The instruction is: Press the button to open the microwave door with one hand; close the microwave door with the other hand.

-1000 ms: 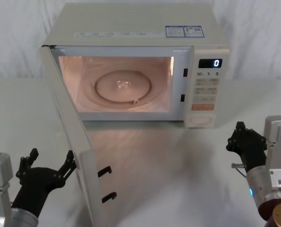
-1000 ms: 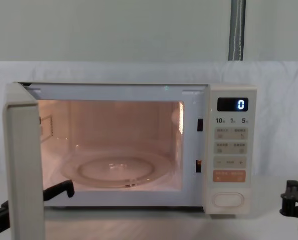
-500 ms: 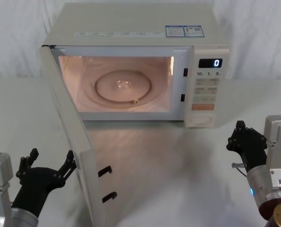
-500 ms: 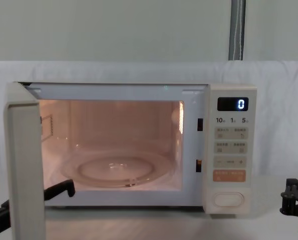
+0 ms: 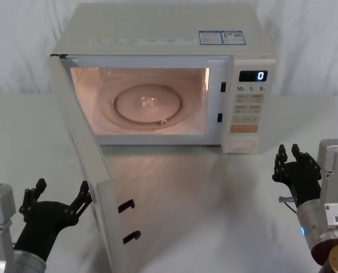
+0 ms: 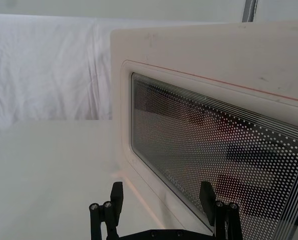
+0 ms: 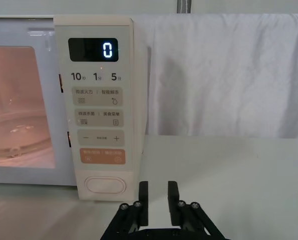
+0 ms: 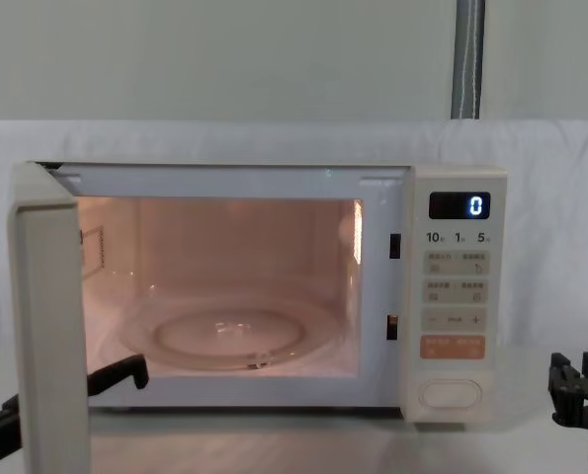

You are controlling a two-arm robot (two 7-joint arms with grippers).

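The microwave door [image 5: 86, 165] hangs wide open, just right of the spread-fingered left tool [image 5: 58, 199]. The right tool [image 5: 288, 161], fingers slightly parted, grasps nothing, with the button [image 5: 241, 144] ahead to its left.

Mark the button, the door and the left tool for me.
button [image 7: 106, 185], right wrist view, middle of the oval.
door [image 6: 224, 150], left wrist view, on the window.
left tool [image 5: 58, 196], head view, midway between fingertips.

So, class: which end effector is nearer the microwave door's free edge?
Left. The left end effector sits open right beside the swung-out microwave door, at its outer face. The right end effector is well off, in front of the button.
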